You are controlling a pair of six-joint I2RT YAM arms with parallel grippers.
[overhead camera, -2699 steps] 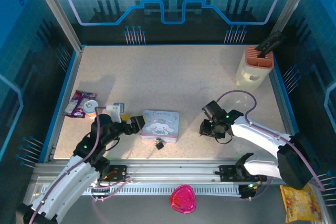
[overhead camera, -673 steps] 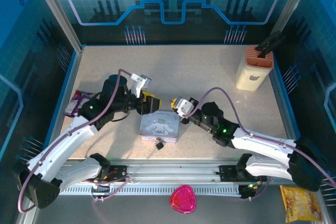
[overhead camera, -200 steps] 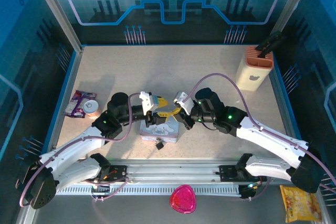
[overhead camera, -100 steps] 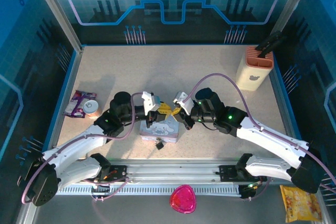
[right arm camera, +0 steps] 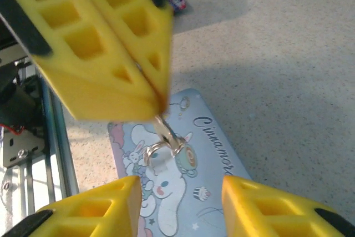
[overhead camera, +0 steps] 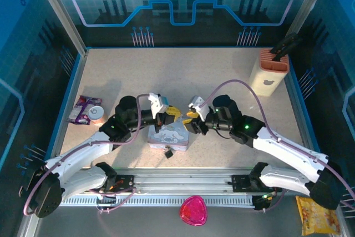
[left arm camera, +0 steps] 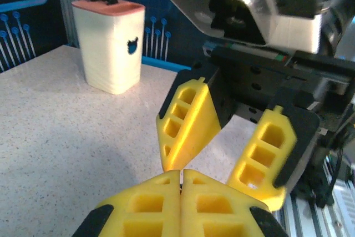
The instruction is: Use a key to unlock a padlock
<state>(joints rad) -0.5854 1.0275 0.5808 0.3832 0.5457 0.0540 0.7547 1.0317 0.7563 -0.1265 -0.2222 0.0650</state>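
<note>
The key (right arm camera: 162, 127), a thin metal sliver with a wire ring (right arm camera: 161, 149) dangling from it, hangs from my left gripper (right arm camera: 158, 102), which is shut on it above the pastel cartoon tin (right arm camera: 222, 165). My right gripper (right arm camera: 177, 206) stands open just below and in front, with nothing between its fingers. In the top view the left gripper (overhead camera: 172, 114) and right gripper (overhead camera: 190, 119) nearly meet tip to tip over the tin (overhead camera: 168, 135). The dark padlock (overhead camera: 167, 152) lies at the tin's near edge. The left wrist view has my pads (left arm camera: 161, 192) pressed together, facing the right gripper's fingers (left arm camera: 188, 117).
A cream holder with a pink rim (overhead camera: 269, 72) stands at the back right. A snack packet (overhead camera: 82, 109) and a small roll (overhead camera: 96, 114) lie at the left edge. A pink item (overhead camera: 193, 210) and a yellow packet (overhead camera: 319, 215) lie off the table at the front.
My left gripper has shut on the key. The right gripper has let go of it, opened and drawn back slightly to the right.
</note>
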